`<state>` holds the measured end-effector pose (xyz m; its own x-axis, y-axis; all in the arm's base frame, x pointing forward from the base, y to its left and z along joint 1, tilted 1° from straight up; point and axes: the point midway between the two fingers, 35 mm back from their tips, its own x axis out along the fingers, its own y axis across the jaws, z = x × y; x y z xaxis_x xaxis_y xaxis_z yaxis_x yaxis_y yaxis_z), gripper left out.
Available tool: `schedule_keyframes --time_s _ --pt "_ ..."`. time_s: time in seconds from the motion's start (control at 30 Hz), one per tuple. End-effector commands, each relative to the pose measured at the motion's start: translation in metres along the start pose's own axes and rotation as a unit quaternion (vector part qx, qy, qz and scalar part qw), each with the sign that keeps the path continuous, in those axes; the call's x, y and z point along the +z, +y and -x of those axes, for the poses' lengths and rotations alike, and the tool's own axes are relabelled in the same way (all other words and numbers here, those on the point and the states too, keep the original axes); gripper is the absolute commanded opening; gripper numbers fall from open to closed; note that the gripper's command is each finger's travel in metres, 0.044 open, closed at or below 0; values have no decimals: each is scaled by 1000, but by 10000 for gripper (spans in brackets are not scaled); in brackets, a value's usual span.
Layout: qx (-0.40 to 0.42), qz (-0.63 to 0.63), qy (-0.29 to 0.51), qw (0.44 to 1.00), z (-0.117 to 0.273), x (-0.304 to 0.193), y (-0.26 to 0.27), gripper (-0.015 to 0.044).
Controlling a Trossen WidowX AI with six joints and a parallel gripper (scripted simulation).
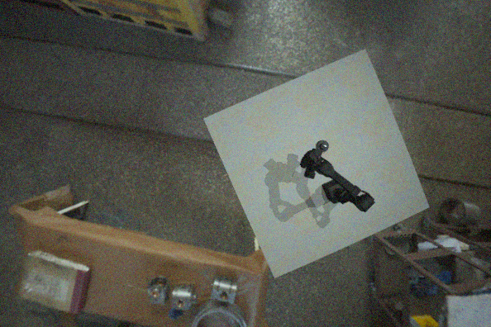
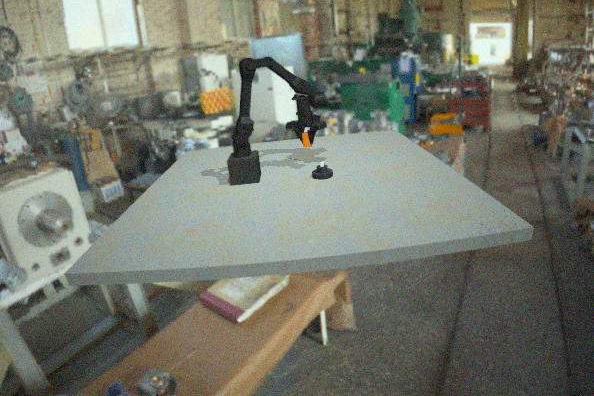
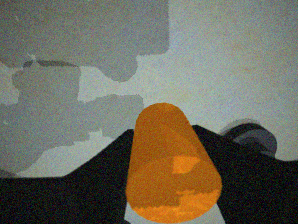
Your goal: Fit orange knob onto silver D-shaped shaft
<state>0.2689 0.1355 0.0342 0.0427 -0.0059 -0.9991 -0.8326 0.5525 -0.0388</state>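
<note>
Exterior view: the tool (image 2: 306,136) (image 3: 162,132) grips the orange knob (image 2: 307,139) (image 3: 172,160) above the tabletop (image 1: 331,116) (image 2: 300,220) (image 3: 225,60).
</note>
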Motion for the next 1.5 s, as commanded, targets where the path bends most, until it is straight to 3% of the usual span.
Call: schedule_keyframes --time_s 0.0,0.53,0.8,1.1,1.47 --pt "5 2 0 1000 -20 2 0 0" --pt "8 0 2 1000 -87 4 -3 0" --pt "8 0 2 1000 -91 3 -4 0" --pt "6 -3 4 1000 -90 3 -5 236" --pt "6 -3 4 1000 -90 3 -5 240"
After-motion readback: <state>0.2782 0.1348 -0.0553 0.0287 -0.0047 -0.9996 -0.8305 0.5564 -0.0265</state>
